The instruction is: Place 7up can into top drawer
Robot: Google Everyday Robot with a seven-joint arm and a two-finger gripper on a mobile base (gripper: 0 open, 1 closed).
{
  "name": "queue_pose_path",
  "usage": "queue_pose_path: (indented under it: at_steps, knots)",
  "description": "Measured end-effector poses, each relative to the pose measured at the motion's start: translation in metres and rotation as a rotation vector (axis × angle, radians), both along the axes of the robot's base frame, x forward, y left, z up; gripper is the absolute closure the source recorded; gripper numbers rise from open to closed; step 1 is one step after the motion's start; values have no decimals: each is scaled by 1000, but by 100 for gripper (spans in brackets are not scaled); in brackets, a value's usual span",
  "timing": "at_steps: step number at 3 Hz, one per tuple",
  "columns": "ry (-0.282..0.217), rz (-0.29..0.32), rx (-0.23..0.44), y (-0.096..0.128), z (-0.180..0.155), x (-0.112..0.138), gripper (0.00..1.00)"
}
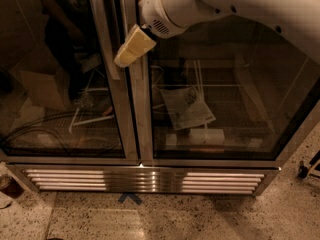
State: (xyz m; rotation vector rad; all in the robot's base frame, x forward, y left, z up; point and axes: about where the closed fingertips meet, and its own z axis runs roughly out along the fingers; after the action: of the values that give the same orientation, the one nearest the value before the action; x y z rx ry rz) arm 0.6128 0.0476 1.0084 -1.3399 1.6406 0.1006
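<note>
The 7up can and the top drawer are out of view. My white arm [240,6] comes in from the upper right and ends in the gripper [133,47], a beige tip pointing down and left. The gripper hangs high in front of the middle steel post [142,109] between two glass doors. I see nothing held in it.
A glass-door cooler fills the view, with a left door [60,84] and a right door [225,94]. Inside lie a paper sheet [187,107], a white box [206,135] and wire racks. A vent grille [145,180] runs along the bottom. The speckled floor has a blue tape mark [129,198].
</note>
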Motion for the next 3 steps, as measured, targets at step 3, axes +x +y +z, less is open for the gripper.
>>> queue_pose_path:
  at_steps: [3]
  knots:
    - [-7,-82,-24,-4,3,-10,0]
